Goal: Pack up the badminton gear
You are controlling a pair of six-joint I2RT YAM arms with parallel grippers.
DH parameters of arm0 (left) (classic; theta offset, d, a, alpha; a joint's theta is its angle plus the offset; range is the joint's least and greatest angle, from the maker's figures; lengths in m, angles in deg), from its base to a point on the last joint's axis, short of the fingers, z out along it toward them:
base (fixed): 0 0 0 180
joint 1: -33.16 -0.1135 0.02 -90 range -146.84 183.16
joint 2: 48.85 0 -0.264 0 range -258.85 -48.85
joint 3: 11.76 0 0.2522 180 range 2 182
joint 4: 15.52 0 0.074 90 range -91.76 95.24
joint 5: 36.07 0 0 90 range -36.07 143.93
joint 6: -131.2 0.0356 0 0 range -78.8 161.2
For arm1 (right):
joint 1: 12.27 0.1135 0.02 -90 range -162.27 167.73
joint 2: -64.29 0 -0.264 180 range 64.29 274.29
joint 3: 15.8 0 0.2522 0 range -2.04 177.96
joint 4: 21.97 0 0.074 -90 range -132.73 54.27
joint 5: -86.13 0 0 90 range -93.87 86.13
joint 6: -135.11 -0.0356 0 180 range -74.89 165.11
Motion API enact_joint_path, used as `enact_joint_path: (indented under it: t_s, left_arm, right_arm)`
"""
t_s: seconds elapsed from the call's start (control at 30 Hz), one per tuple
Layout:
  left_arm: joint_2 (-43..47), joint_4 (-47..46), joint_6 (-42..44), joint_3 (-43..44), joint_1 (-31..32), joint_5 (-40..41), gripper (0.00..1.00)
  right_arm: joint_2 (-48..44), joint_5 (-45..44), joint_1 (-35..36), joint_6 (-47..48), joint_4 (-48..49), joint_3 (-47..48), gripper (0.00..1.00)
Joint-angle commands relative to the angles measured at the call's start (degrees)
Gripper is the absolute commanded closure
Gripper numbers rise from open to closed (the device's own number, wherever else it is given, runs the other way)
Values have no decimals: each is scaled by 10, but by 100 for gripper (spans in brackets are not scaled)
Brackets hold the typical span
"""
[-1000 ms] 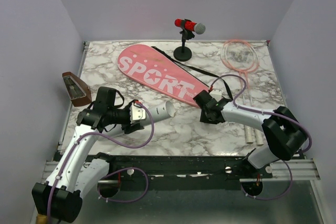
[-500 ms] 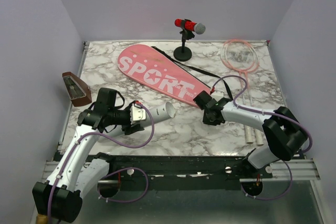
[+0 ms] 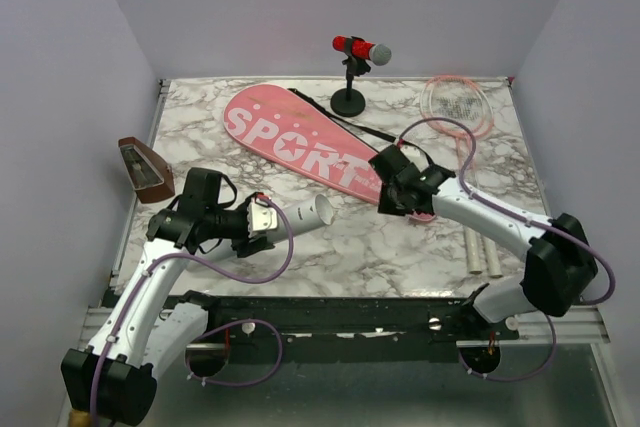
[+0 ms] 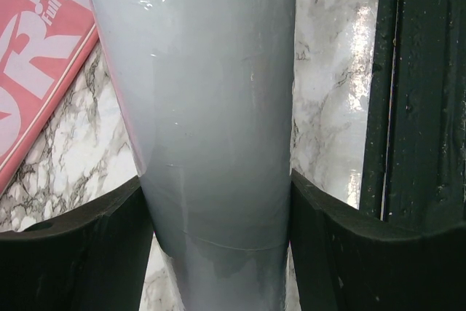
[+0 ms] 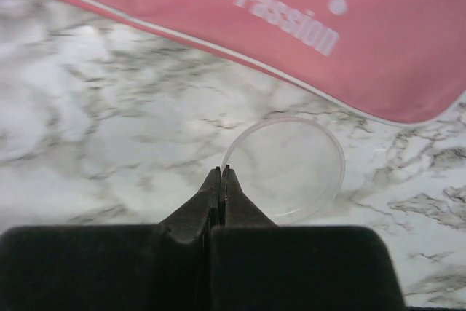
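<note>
The left gripper [image 3: 270, 219] is closed around the white tube [image 4: 218, 107]; its two fingers [image 4: 73, 253] press on both sides, near the tube's middle. The tube is held near the near left corner of the marble counter [image 3: 350, 247], and its open mouth looks toward the middle.

The right gripper [image 5: 220, 180] has its jaws fully together. It seems to pinch only the thin rim of a clear round lid [image 5: 287, 169], just beside the narrow end of the pink "SPORT" bag [image 3: 290, 142].

I think the weakest point is this hold on the lid. A flat lid held at one point of its rim can turn or slip out when it is pushed on the tube mouth, and then it would drop on the counter or on the bag. If the lid comes tilted to the mouth, it may jam or push the tube sideways, because the tube is held around its middle and its open end can swing.

The two rackets [image 3: 457, 107] lie at the far right corner, with the handles reaching toward the near edge under the right arm. A low sweep of this arm could push them.
</note>
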State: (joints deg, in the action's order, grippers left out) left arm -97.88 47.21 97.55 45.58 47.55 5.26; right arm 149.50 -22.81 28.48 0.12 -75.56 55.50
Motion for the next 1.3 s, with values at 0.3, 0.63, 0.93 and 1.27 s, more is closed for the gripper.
enact_joint_path:
  t_s: [0.3,0.63,0.93,1.27]
  left_arm:
    - [12,-47,-45,-1,2,-59,64]
    - [23,-49,-75,-2,2,-81,64]
    - [33,-40,-64,34,2,-88,64]
    - [27,-55,-99,54,2,-115,64]
  right_arm:
    - [-190,320,0,87,43,104,99]
    - [-203,498,0,69,119,136,99]
    - [-244,589,0,-11,301,93,99]
    - [-250,611,0,-30,333,77,99]
